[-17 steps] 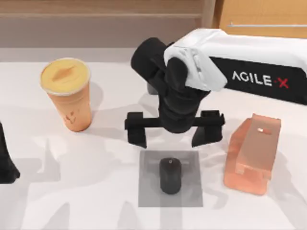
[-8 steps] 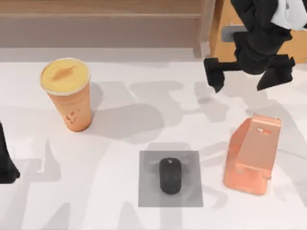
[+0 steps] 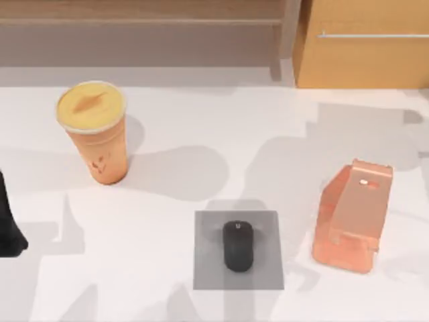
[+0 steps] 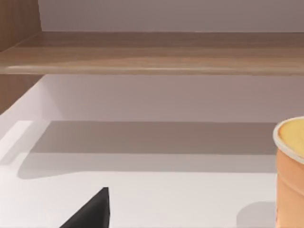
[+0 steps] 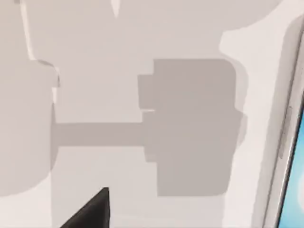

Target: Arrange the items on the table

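A tall orange cup with a yellow lid stands upright at the table's left, and its rim also shows in the left wrist view. The small black mouse lies on a grey pad at the front middle. In the right wrist view the smartphone's edge and blue screen show beside the hovering right gripper, whose one dark fingertip stands far off to the side, open and holding nothing. My left arm is parked at the left edge, one fingertip in view, nothing held.
A salmon-pink phone stand sits at the right of the table. A wooden cabinet with a metal handle stands at the back right, and a low wooden shelf runs along the back.
My right arm, open above the mouse a second ago, swung up and to the right and has left the top view. The mouse, cup and stand have not moved.
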Controlling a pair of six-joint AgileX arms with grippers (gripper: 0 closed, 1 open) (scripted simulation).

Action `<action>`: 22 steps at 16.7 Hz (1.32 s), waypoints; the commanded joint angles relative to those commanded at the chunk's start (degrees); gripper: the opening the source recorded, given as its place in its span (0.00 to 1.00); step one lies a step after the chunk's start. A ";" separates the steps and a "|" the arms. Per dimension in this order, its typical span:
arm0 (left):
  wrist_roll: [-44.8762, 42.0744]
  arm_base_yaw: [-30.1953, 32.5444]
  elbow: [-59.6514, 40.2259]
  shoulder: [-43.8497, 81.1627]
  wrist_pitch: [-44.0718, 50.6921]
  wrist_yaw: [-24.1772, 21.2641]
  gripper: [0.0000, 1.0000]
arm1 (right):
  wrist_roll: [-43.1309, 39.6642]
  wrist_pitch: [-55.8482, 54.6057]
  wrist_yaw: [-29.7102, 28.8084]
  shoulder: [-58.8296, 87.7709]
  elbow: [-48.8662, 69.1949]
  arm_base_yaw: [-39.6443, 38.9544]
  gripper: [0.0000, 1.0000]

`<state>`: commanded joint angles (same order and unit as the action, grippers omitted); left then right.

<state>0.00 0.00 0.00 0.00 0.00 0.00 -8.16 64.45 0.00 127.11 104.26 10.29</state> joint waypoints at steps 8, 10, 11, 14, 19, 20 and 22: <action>0.00 0.00 0.00 0.00 0.00 0.00 1.00 | -5.14 3.22 -0.15 0.18 0.69 7.79 1.00; 0.00 0.00 0.00 0.00 0.00 0.00 1.00 | -5.06 2.91 -0.17 0.15 0.44 7.64 1.00; 0.00 0.00 0.00 0.00 0.00 0.00 1.00 | -5.02 2.13 -0.16 0.44 -0.24 7.68 1.00; 0.00 0.00 0.00 0.00 0.00 0.00 1.00 | -5.01 -3.44 -0.18 2.18 -3.85 7.68 1.00; 0.00 0.00 0.00 0.00 0.00 0.00 1.00 | -5.02 -10.21 -0.20 4.59 -8.33 7.72 1.00; 0.00 0.00 0.00 0.00 0.00 0.00 1.00 | -5.02 -10.21 -0.20 4.59 -8.33 7.72 1.00; 0.00 0.00 0.00 0.00 0.00 0.00 1.00 | -5.02 -10.21 -0.20 4.59 -8.33 7.72 1.00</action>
<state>0.00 0.00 0.00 0.00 0.00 0.00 -13.18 54.24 -0.20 131.69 95.93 18.01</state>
